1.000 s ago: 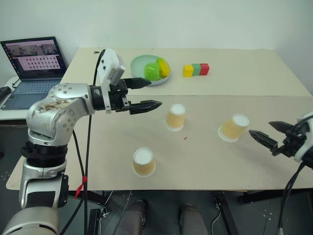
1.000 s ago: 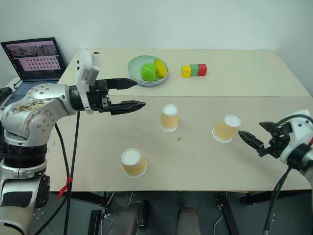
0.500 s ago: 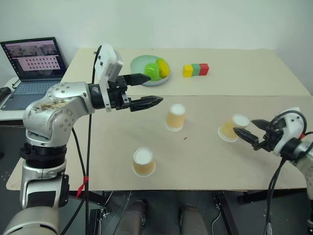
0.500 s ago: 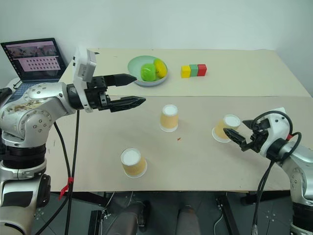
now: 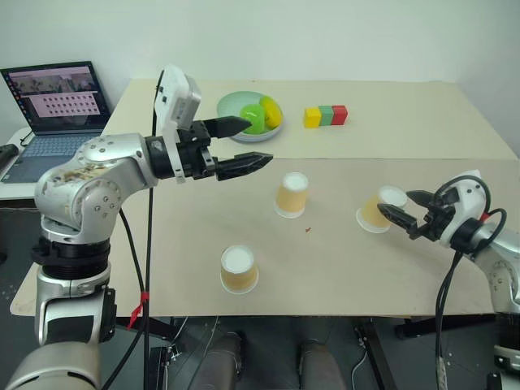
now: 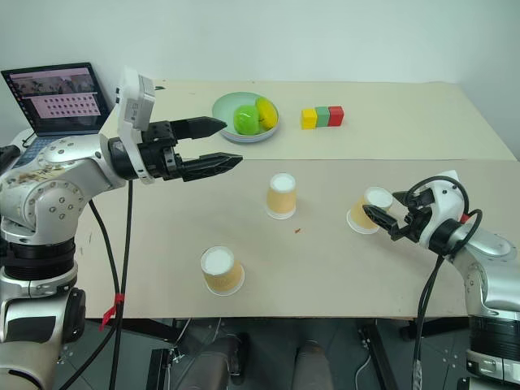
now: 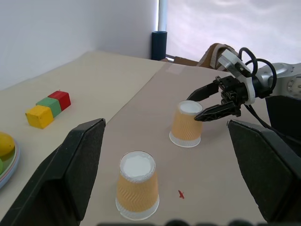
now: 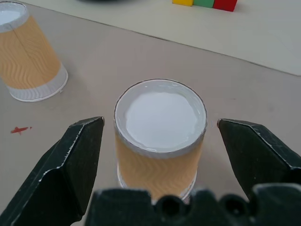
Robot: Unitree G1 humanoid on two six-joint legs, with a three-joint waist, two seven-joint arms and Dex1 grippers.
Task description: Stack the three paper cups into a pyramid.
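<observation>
Three paper cups stand upside down and apart on the table (image 5: 162,268). One is in the middle (image 5: 292,195), one near the front edge (image 5: 239,269) and one to the right (image 5: 374,211). My right gripper (image 5: 396,203) is open, low over the table. Its fingers (image 8: 77,155) reach along either side of the right cup (image 8: 160,141) with a gap on each side. My left gripper (image 5: 258,142) is open and empty. It hovers level, well above the table and left of the middle cup (image 7: 137,186).
At the back of the table stand a pale green bowl (image 5: 231,107) holding a green and a yellow object, and a row of yellow, green and red blocks (image 5: 325,116). A laptop (image 5: 57,106) sits on a side table to the left.
My right gripper has moved in from the table's right edge to the right cup, and its open fingers now stand on either side of it. The left gripper has barely moved.
</observation>
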